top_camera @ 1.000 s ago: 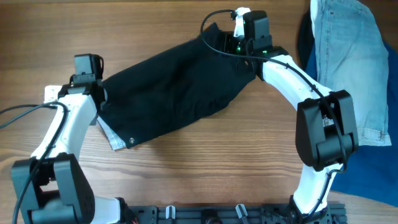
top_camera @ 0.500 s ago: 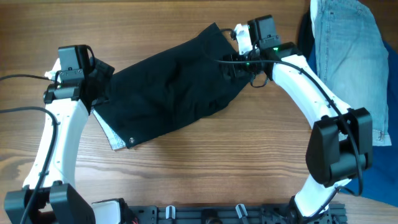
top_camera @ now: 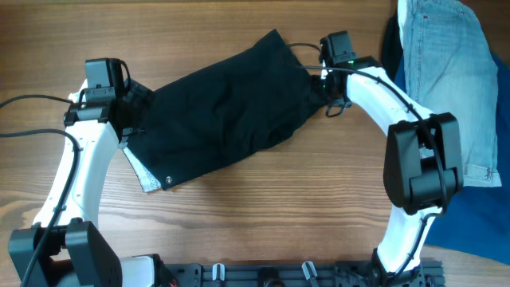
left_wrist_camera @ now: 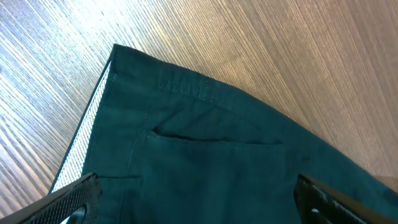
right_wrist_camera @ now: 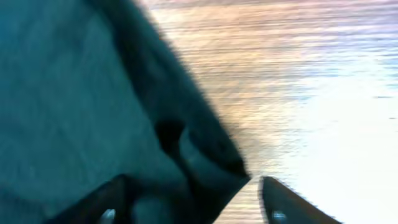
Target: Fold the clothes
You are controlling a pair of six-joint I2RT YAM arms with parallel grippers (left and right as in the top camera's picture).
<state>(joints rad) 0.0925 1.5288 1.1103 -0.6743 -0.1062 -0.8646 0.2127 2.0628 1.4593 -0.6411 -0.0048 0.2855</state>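
Overhead, the black shorts [top_camera: 223, 112] lie spread on the wooden table [top_camera: 263, 223]. They run on a slant from the lower left toward the upper middle of the frame. A strip of white mesh lining [top_camera: 142, 171] peeks out at their lower-left corner. The left gripper [top_camera: 127, 112] hangs over the shorts' left end, and the right gripper [top_camera: 319, 84] is at their right edge. In the upper right corner, light-blue denim shorts [top_camera: 450, 80] sit on top of a bright-blue cloth [top_camera: 486, 231], not touching the black pair.

From the left wrist, the fingers [left_wrist_camera: 68, 202] stand wide apart at the bottom corners of the frame, above the fabric. A slit pocket [left_wrist_camera: 211, 137] and a stitched corner of the shorts lie below them. The right wrist view is blurred, but there too the fingers [right_wrist_camera: 115, 199] are spread, and a dark fold at the shorts' edge lies between them. Whether either finger touches it I cannot tell.
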